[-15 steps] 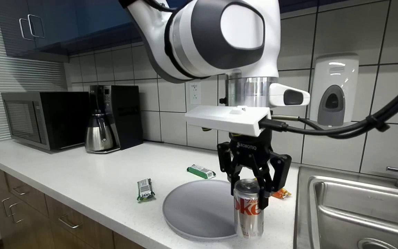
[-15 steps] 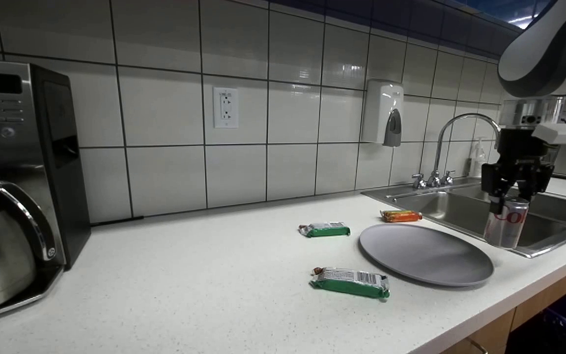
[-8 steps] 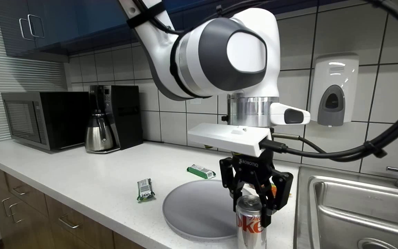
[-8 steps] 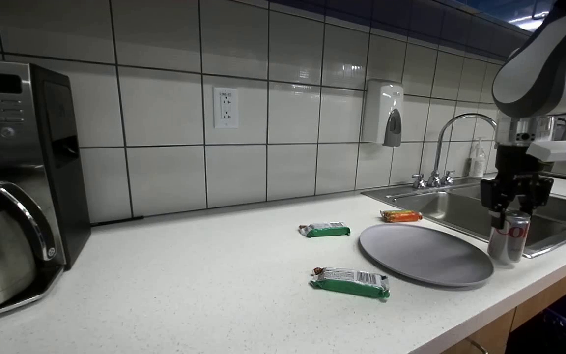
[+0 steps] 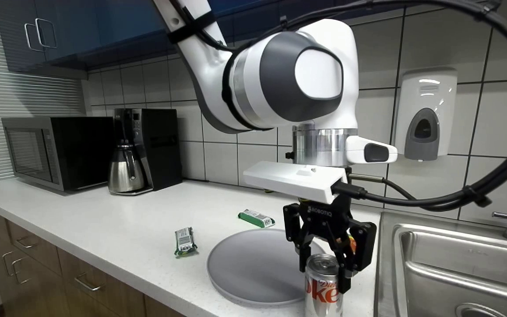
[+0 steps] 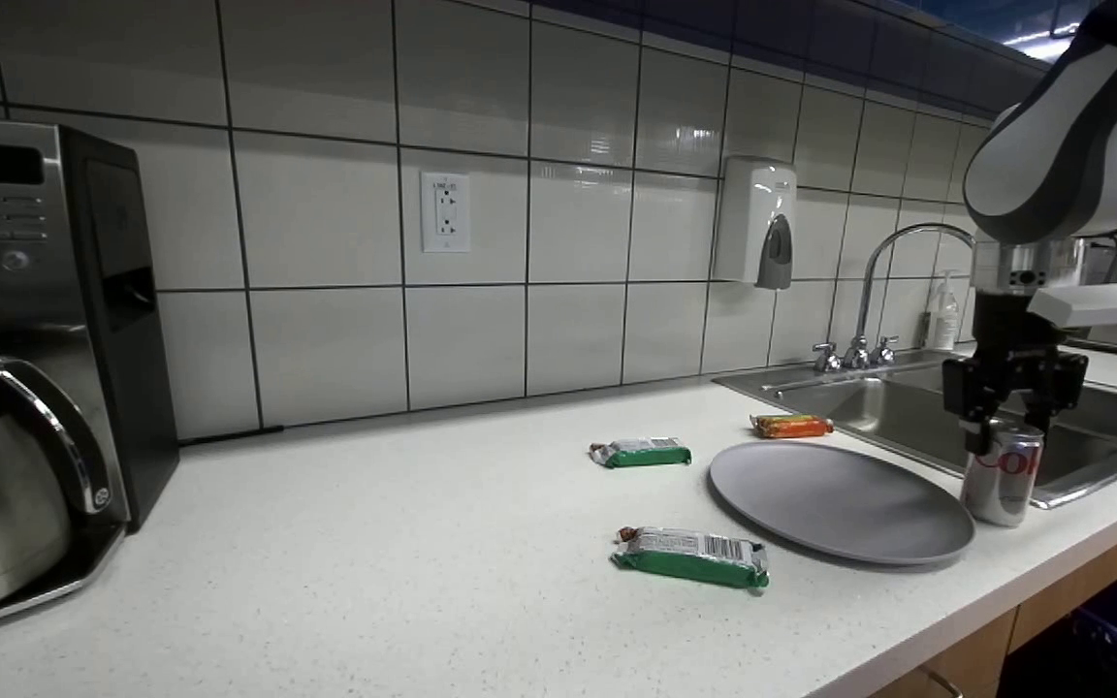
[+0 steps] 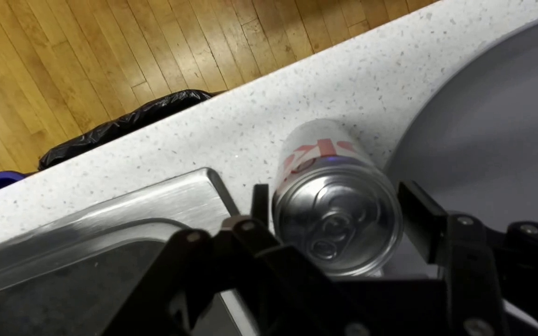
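A silver Diet Coke can (image 5: pixel 324 304) stands upright on the white counter, between the grey plate (image 5: pixel 258 268) and the sink. It also shows in an exterior view (image 6: pixel 1003 490) and from above in the wrist view (image 7: pixel 339 219). My gripper (image 5: pixel 325 277) points down with its fingers either side of the can's top. In the wrist view, the gripper (image 7: pixel 335 200) shows a thin gap between the left finger (image 7: pixel 260 203) and the can. The right finger (image 7: pixel 421 219) is tilted, close to the can's rim. The can's base is cut off in an exterior view.
Two green-and-silver wrapped bars (image 6: pixel 690 557) (image 6: pixel 641 453) and an orange wrapped bar (image 6: pixel 791 427) lie around the plate. The steel sink (image 5: pixel 387 264) is beside the can. A coffee maker (image 5: pixel 161 147) and microwave (image 5: pixel 55 149) stand farther along. A black-lined bin (image 7: pixel 129 123) is below the counter edge.
My gripper came down with the can until it stood on the counter. The fingers have since parted slightly from it. The plate and bars have not moved.
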Robot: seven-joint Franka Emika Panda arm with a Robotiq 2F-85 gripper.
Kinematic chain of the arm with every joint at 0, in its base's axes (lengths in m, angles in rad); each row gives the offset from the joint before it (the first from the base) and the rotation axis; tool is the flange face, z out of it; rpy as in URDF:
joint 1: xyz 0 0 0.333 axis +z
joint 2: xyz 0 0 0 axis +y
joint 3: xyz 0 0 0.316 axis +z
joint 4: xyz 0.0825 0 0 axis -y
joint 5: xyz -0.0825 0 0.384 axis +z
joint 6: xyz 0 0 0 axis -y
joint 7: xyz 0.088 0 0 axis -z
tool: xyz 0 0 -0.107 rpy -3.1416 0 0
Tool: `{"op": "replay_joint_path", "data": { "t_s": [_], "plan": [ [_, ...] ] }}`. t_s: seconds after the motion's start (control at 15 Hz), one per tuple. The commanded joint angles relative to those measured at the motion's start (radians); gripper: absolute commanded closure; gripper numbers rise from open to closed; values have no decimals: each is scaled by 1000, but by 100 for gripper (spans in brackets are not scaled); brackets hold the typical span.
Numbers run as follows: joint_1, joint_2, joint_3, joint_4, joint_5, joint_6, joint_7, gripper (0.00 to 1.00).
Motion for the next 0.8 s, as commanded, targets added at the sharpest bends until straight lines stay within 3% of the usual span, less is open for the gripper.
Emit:
{"op": "replay_joint_path", "data": {
  "t_s": [0.0,0.73],
  "plan": [
    [-4,-8,1,14,-16,-17,31,1],
    [11,-40,22,79,9,-42,35,0]
  ]
}}
